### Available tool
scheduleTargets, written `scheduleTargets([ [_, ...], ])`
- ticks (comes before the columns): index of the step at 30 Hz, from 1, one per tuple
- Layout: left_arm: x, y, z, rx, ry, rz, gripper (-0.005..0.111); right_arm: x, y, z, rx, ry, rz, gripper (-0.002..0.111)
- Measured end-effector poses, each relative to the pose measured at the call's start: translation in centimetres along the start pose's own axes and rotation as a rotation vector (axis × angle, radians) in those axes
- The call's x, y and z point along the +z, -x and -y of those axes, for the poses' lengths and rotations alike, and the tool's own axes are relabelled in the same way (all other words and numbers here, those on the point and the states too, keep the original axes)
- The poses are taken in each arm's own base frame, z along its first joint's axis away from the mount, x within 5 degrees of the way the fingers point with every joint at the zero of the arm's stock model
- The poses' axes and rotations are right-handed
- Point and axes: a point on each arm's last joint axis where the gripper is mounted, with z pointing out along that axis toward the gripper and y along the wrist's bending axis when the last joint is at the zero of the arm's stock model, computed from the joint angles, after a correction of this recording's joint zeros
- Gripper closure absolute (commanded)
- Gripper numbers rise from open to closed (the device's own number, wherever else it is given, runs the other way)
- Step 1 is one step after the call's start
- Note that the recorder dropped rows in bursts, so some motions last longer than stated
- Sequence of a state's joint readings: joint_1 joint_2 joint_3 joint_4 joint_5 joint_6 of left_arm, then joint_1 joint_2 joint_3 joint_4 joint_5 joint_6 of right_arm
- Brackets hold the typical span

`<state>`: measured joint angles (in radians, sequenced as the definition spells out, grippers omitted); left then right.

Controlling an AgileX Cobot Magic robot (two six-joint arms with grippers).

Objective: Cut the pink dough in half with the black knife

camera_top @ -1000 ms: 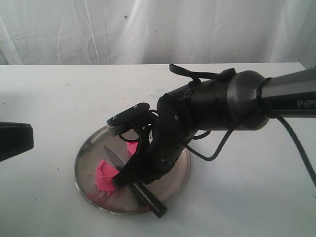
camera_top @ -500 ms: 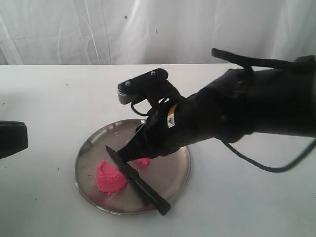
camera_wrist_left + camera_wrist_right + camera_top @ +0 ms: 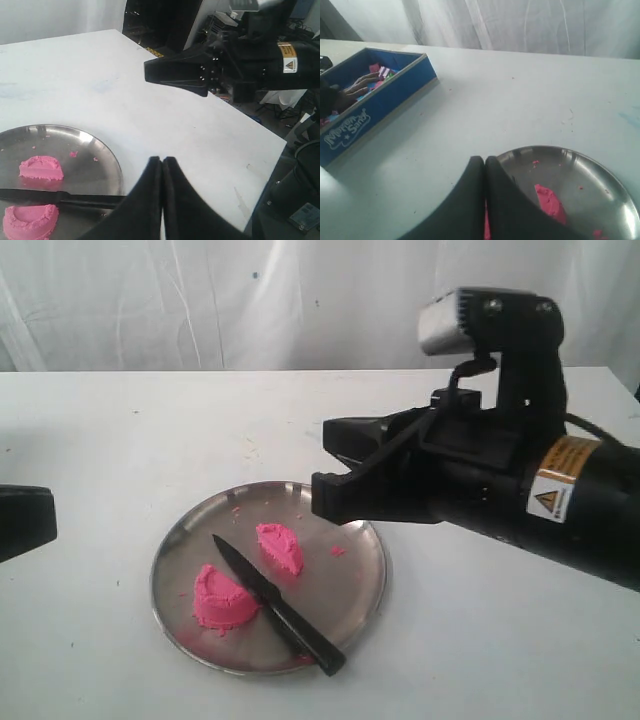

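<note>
- The pink dough [image 3: 222,598] is in two lumps on a round metal plate [image 3: 352,592]. The plate sits on a white table [image 3: 100,440].
- One lump is at the front of the plate. The back lump [image 3: 280,548] sits a little apart from it.
- The black knife [image 3: 275,605] lies flat between the two lumps. Its blade runs right along the cut side of the front lump. Its handle sticks out over the plate's front edge.
- A few tiny pink crumbs [image 3: 337,551] are on the plate too.
- The right gripper [image 3: 484,161] is pressed tight shut, with nothing between its fingers. It hangs in the air beside the plate and touches neither the knife nor the dough.
- The left gripper [image 3: 162,161] is shut too and has nothing in it. It waits near the plate's edge.
- A blue toy box [image 3: 395,85] stands far off on the table.
- I think the cutting step is done, because the dough is in two parts and nobody holds the knife.
- The back lump may be a bit smaller than the front one. From this side it is hard to tell.
- Next, I think the arms only need to move away slowly. They should stay high so they do not bump the knife handle or the plate.
</note>
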<state>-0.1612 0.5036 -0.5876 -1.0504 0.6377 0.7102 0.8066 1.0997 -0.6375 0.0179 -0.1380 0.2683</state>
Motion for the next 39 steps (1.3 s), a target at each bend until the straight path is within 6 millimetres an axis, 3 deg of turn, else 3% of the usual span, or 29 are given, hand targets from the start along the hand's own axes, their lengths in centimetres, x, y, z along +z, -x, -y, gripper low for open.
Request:
scheduleTargets([
  [6, 0.0, 0.0, 0.0, 0.002, 0.000, 0.000, 0.107, -2.1, 0.0, 0.0, 0.045, -0.019, -0.070, 0.108],
  [10, 0.0, 0.0, 0.0, 0.002, 0.000, 0.000, 0.107, -2.1, -0.2, 0.0, 0.040, -0.027, -0.094, 0.108],
  [15, 0.0, 0.0, 0.0, 0.002, 0.000, 0.000, 0.107, -2.1, -0.2, 0.0, -0.115, -0.021, -0.096, 0.108],
  [27, 0.0, 0.1, -0.2, 0.002, 0.017, 0.015, 0.107, -2.8, -0.7, 0.1, -0.170, -0.028, -0.153, 0.108],
  [34, 0.0, 0.2, -0.2, 0.002, 0.022, 0.019, 0.107, -7.7, -2.4, 1.3, -0.161, -0.050, -0.069, 0.108],
  [39, 0.0, 0.2, -0.2, 0.002, 0.025, 0.021, 0.107, -11.6, -5.3, 3.1, -0.148, -0.117, 0.078, 0.108],
])
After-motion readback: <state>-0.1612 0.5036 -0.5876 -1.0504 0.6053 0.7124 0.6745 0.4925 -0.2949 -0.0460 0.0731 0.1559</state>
